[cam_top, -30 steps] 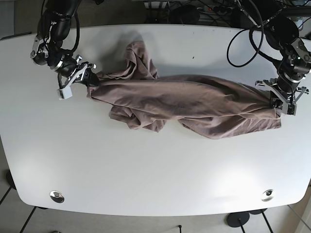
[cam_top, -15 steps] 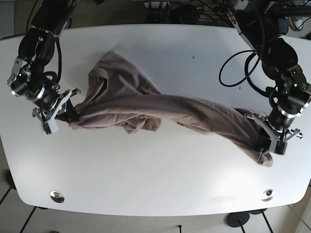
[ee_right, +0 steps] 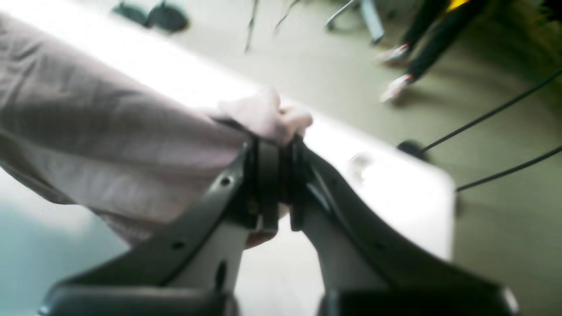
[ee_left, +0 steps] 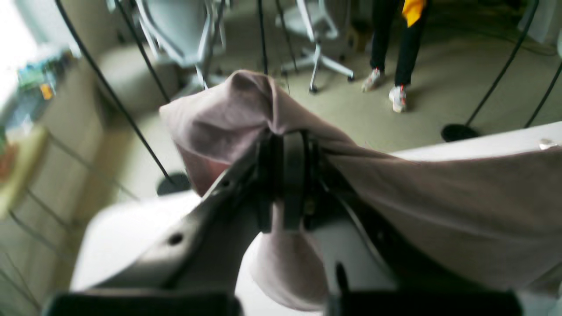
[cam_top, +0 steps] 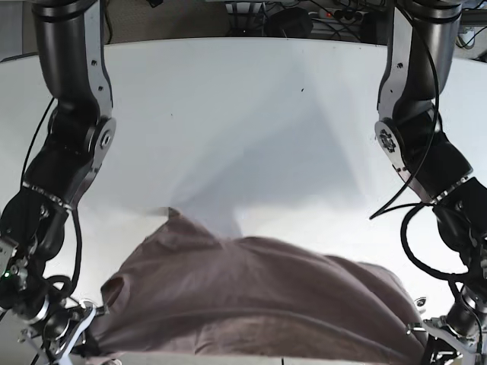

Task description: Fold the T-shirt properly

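Note:
The mauve T-shirt (cam_top: 251, 296) hangs stretched between my two grippers, lifted above the front part of the white table (cam_top: 243, 114). My right gripper (cam_top: 76, 346), at the base view's lower left, is shut on one bunched corner of the shirt (ee_right: 109, 131); its jaws (ee_right: 274, 175) pinch the fabric. My left gripper (cam_top: 437, 344), at the lower right, is shut on the other end of the shirt (ee_left: 439, 197); a fold bulges above its jaws (ee_left: 285, 175). The shirt's lower edge shows just above the bottom of the frame.
Both arms reach across the table sides toward the front edge. A round metal fitting (cam_top: 419, 303) sits near the front right corner. Beyond the table are an office chair (ee_left: 307, 26), a person's legs (ee_left: 395, 52) and floor cables.
Both grippers have pulled the shirt from the table's middle toward the front edge and lifted it. It now hangs spread between them instead of lying bunched.

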`<state>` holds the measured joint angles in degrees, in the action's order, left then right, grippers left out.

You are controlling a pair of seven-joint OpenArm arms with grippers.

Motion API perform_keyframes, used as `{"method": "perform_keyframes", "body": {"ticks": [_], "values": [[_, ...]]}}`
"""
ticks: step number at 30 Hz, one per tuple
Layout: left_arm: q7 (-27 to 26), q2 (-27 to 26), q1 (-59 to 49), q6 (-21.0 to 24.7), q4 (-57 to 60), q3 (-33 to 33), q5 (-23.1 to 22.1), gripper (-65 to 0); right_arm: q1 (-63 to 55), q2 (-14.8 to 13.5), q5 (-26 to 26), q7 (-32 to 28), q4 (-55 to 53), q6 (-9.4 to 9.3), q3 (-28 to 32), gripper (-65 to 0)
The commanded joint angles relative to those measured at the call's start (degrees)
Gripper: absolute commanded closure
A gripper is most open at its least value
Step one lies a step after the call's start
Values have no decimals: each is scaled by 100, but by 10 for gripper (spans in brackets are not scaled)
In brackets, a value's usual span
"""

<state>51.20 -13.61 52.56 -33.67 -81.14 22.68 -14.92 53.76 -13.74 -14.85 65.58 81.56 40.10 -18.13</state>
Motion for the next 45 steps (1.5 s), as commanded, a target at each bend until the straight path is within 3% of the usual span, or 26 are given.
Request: {"method": "perform_keyframes", "body": {"ticks": [1,5,10,14,19,23,26,36,37,38,40,41,42,44,45], "values": [[-157,-226,366,22,-57,22,-51,0,563,-239,-102,-180,51,-10,-20,-22],[-166,-341,-135,-4,-259,58,-69,0,624,-301,-102,180,147,-10,-73,-22],[-175,-191,-1919,-13,-1112,568,-209,0,-1336,-310,-137,312,1141,-10,-627,-22],[-316,-217,-3510,-22,-1525,954,-842,0,-3209,-248,-1315,312,1580,-10,-1022,-22],[-808,-217,-5198,-22,-1974,998,-957,0,-5028,-204,-1807,277,1739,-10,-1321,-22],[-817,-191,-6201,-585,-2413,1262,-930,0,-6136,-204,-2132,277,2037,-10,-1567,-22],[-817,-165,-6702,-633,-2536,1587,-965,0,-6672,-248,-2405,277,2134,-10,-1585,-22],[-790,81,-7607,-633,-2694,2027,-913,0,-7174,-222,-2449,286,2108,-10,-1585,-27],[-790,64,-7686,-633,-2694,2018,-913,-6,-7200,-222,-2449,286,2108,-10,-1585,-29],[-790,55,-7765,-633,-2694,2018,-904,-51,-7217,-222,-2431,286,2134,-10,-1585,-40],[-790,46,-7897,-633,-2686,2018,-904,-200,-7244,-213,-2396,286,2134,-10,-1576,-168],[-790,46,-7985,-633,-2668,2027,-904,-312,-7323,-213,-2414,286,2143,-10,-1585,-331],[-790,38,-8056,-633,-2668,2027,-904,-367,-7349,-213,-2440,286,2143,-10,-1585,-445],[-790,-94,-8170,-633,-2677,2027,-948,-379,-7349,-213,-2449,286,2143,-10,-1594,-621],[-790,-103,-8205,-633,-2703,2027,-974,-361,-7341,-213,-2449,277,2143,-10,-1594,-650]]}}
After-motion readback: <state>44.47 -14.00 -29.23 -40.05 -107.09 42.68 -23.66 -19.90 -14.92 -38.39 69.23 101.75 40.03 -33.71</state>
